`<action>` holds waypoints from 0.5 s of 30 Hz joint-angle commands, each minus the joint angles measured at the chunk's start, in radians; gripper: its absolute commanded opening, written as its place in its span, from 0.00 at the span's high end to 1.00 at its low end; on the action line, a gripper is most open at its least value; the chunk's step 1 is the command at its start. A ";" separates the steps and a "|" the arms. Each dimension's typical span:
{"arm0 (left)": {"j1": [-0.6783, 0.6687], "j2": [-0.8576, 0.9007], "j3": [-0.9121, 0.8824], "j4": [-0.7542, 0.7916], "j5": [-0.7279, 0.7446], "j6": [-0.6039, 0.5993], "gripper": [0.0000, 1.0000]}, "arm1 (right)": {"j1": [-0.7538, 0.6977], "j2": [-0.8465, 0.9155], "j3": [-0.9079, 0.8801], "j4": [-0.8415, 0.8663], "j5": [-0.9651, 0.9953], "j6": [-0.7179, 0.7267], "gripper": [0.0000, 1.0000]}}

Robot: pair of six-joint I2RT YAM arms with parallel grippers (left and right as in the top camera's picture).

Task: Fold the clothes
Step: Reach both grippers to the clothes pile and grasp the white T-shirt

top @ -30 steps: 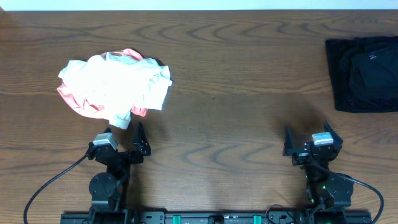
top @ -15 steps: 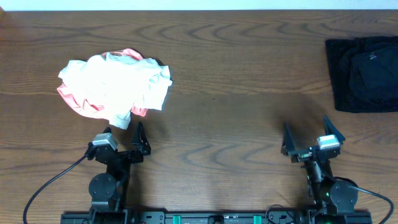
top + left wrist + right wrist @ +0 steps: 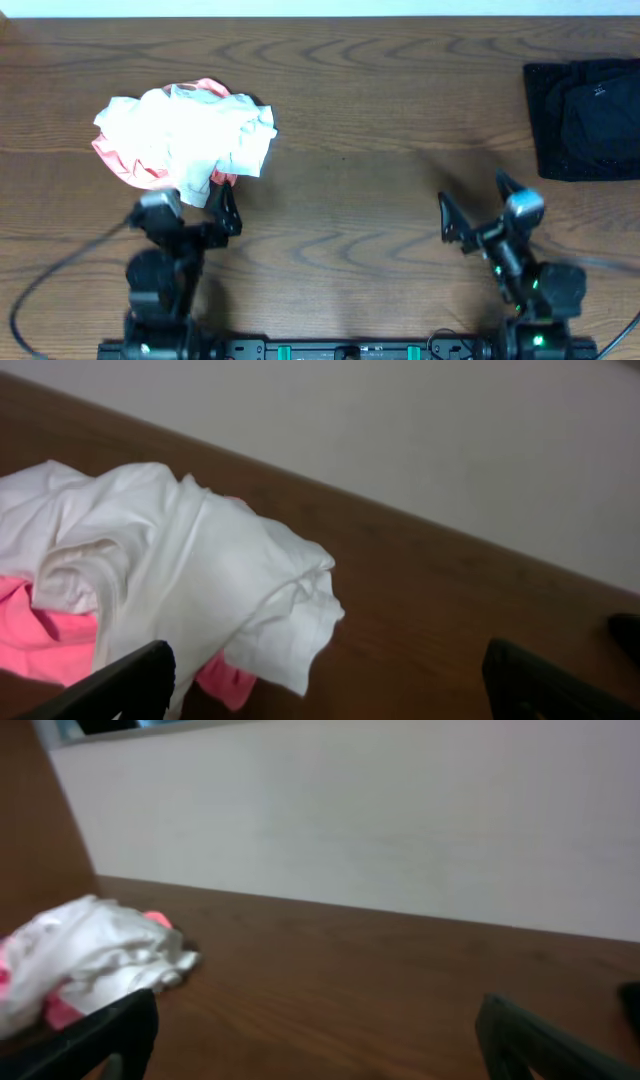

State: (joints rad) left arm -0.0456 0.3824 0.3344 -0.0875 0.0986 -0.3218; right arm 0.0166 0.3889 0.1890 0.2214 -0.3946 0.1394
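From overhead, my left gripper (image 3: 200,205) hung wide open and empty at the near edge of the heap, on the left of the surface (image 3: 380,110). My right gripper (image 3: 470,190), also spread and empty, was well apart from it on the right. The white T-shirt (image 3: 190,135) lay crumpled on top of the pink shirt (image 3: 115,160), which showed only at the edges. I judged the step to be lifting the white T-shirt clear. The way to do it well was to pinch only its top layer at a loose corner, so the pink shirt did not drag along, and to bring my right gripper across to take a second corner before spreading it flat. I counted one white T-shirt, one pink shirt, one black garment (image 3: 585,115) folded at the far right, and two grippers.

From the left wrist, the white T-shirt (image 3: 200,570) filled the left half and its hanging flap was nearest to my fingertips (image 3: 120,685). That flap looked the best hold. The pink shirt (image 3: 40,645) peeked from underneath. I counted one of each.

From the right wrist, the heap sat far off to the left, with the white T-shirt (image 3: 100,955) over the pink shirt (image 3: 155,920). Bare surface (image 3: 350,980) lay ahead of my open fingers (image 3: 550,1040). Again I counted one of each.
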 commanded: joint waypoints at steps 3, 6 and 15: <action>0.005 0.340 0.317 -0.146 0.008 0.016 0.02 | -0.009 0.385 0.311 -0.009 -0.184 0.024 0.01; 0.005 0.519 0.502 -0.311 0.007 0.076 0.02 | 0.000 0.632 0.515 -0.072 -0.291 0.024 0.01; 0.005 0.888 0.804 -0.562 0.006 0.279 0.02 | 0.189 1.189 1.053 -0.430 -0.320 -0.100 0.01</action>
State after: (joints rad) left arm -0.0456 1.2167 1.1000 -0.6399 0.1020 -0.1452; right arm 0.1410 1.4879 1.1328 -0.1638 -0.6674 0.1001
